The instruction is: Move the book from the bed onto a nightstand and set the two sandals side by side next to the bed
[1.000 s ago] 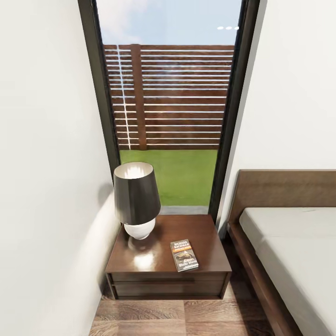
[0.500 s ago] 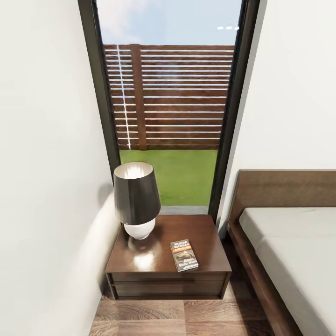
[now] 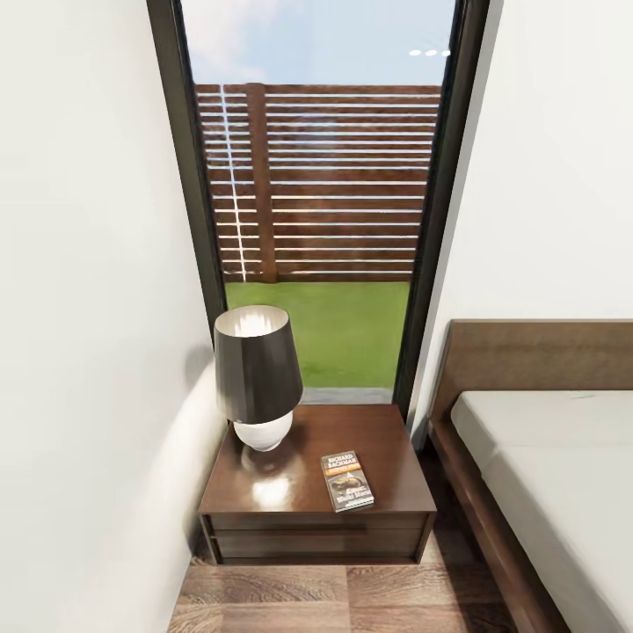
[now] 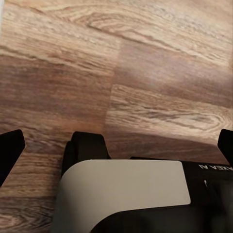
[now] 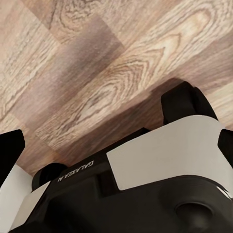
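Observation:
The book (image 3: 347, 481), a dark paperback with an orange band, lies flat on the right front part of the nightstand (image 3: 387, 440), a low dark brown cabinet under the window. To the right stands the bed (image 3: 545, 457), with its brown frame, headboard and light grey mattress. The two sandals are out of view. My left gripper (image 4: 119, 144) hangs over the plank floor with its fingers (image 4: 10, 148) spread wide and nothing between them. My right gripper (image 5: 118, 145) is likewise open and empty above the floor, its fingertips (image 5: 9, 150) at the picture's edges.
A lamp (image 3: 257, 374) with a dark shade and white base stands on the nightstand's left half. White walls close in on the left and behind the bed. A tall dark-framed window (image 3: 321, 220) shows grass and a slatted fence. My own base (image 4: 126, 194) shows beneath both grippers.

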`<state>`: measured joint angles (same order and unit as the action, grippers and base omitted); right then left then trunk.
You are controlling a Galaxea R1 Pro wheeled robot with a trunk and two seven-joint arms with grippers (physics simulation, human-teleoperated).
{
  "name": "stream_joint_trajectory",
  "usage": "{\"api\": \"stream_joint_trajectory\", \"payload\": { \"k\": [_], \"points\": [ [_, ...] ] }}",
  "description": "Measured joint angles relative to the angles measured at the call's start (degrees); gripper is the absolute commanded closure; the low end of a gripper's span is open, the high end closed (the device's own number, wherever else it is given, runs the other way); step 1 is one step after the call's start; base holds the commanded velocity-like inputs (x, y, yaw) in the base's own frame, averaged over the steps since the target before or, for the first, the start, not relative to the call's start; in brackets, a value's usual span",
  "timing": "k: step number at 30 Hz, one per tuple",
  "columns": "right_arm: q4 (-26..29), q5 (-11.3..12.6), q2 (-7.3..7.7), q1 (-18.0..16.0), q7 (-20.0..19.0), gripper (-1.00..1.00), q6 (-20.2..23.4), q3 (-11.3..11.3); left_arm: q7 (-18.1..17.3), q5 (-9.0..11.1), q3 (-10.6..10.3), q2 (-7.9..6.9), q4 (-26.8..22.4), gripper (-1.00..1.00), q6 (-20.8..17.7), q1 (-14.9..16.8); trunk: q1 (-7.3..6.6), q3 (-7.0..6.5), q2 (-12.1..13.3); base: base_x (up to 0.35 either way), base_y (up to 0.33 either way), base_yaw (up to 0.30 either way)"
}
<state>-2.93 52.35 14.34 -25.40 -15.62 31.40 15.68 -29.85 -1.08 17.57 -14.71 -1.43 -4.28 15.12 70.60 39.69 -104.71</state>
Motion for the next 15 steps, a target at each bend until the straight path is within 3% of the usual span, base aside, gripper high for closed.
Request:
{"api": "stream_joint_trajectory", "payload": {
  "k": [15],
  "points": [
    [0.02, 0.01, -0.06, 0.24, 0.01, -1.00, -0.08, -0.06, -0.03, -0.58, -0.18, 0.83, 0.01, -1.00, -0.57, -0.01, 0.00, 0.00, 0.00, 0.000, 0.000, 0.000]
  ]
}}
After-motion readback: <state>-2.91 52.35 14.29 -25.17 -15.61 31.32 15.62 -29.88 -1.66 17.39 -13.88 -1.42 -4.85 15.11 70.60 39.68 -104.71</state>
